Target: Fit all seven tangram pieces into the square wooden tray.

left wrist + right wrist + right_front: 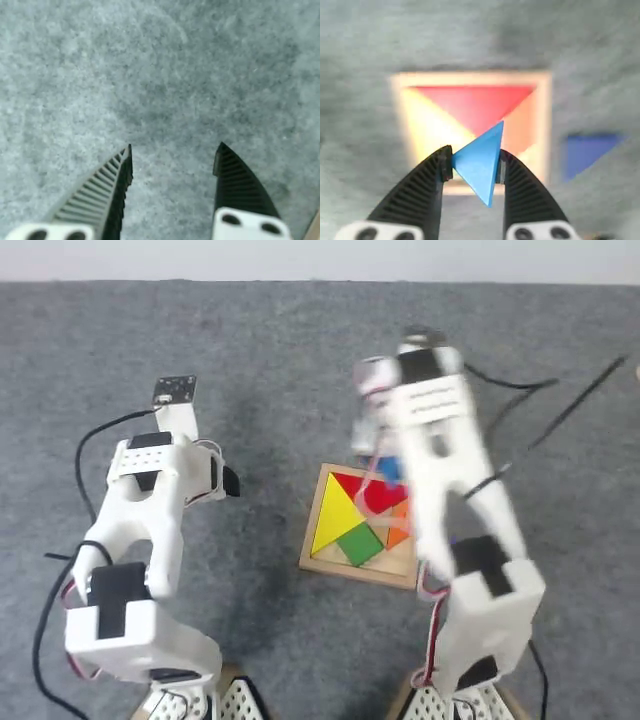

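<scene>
The square wooden tray [322,558] lies on the grey carpet between the arms. In it sit a yellow triangle [334,520], a red triangle [372,494], a green square [358,543] and an orange piece [399,526]. My right gripper [474,153] hangs above the tray's far side, shut on a light blue triangle [479,162], which also shows at the tray's back edge [390,470]. A darker blue piece [587,151] lies on the carpet beside the tray. My left gripper [172,152] is open over bare carpet, left of the tray [228,480].
Grey carpet [250,350] covers the whole table. Black cables [560,410] trail at the back right and round the left arm's base. The right arm's white body [470,520] hides the tray's right side.
</scene>
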